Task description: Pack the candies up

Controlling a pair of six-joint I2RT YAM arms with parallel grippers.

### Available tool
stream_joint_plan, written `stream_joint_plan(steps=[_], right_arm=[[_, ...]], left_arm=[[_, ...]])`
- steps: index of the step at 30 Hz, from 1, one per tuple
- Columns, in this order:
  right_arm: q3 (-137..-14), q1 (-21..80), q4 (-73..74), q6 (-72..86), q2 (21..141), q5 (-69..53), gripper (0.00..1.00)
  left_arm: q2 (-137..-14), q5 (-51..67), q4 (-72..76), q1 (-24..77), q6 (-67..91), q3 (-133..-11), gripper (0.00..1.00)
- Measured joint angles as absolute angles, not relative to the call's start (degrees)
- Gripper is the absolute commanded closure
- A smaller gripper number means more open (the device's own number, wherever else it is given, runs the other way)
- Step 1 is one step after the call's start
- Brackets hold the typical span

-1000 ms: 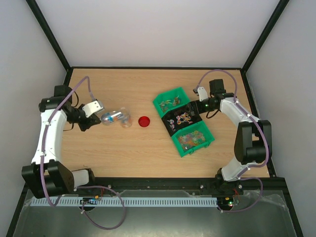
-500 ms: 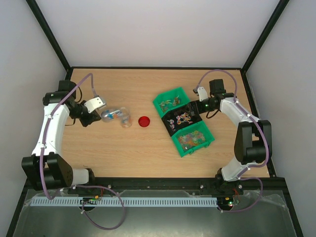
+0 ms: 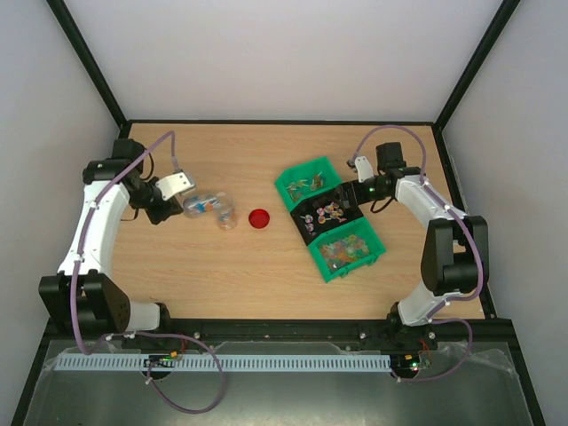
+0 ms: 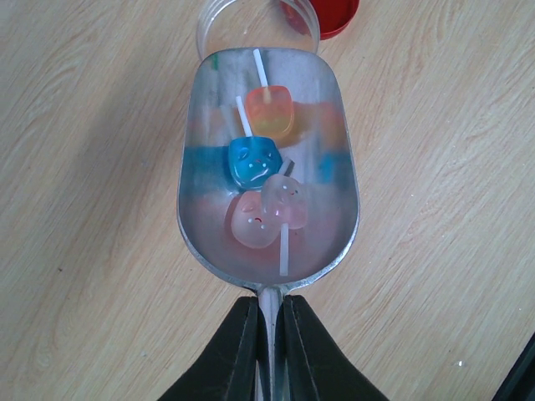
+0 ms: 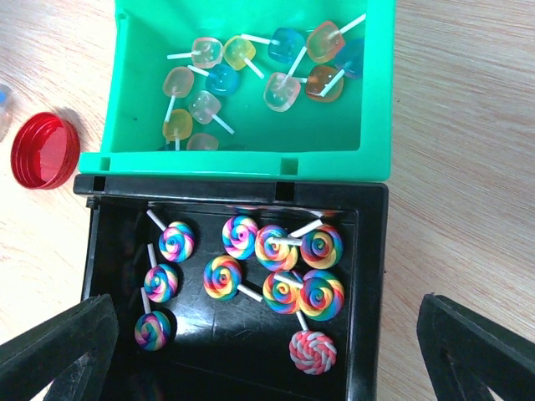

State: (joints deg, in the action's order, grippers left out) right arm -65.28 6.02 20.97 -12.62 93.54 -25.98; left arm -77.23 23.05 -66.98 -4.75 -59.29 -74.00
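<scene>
So the left gripper (image 4: 269, 313) was clamped shut on the thin handle of the silver scoop (image 4: 328, 225), which was level over the table (image 4: 435, 167) with its long axis running from the handle to its tip at a clear jar (image 4: 209, 25) and, beyond that, the red lid (image 4: 330, 17). Four candies (image 4: 251, 163) sat in the bowl: one orange, one blue, two pale pink. The sticks mostly lay along the scoop's length, with the orange and blue ones aimed at the jar end and one pink stick aimed back at the handle. Over on the other side, the right gripper (image 5: 267, 351) hung with its jaws spread wide, holding nothing, above the bins. The green bin (image 5: 376, 100) held roughly a dozen more of those candies, sticks every which way. The black bin (image 5: 368, 276) next to it had ten swirl lollipops (image 5: 321, 246), and a second green bin (image 3: 377, 253) sat past it.
</scene>
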Motion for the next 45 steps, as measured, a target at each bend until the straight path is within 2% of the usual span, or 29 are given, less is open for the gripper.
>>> stream_joint_plan(steps=[45], right_arm=[[-65.3, 6.0, 21.6, -12.7, 93.5, -26.3, 0.01]], left_arm=[[-79.9, 14.9, -70.0, -0.3, -58.7, -80.1, 0.98]])
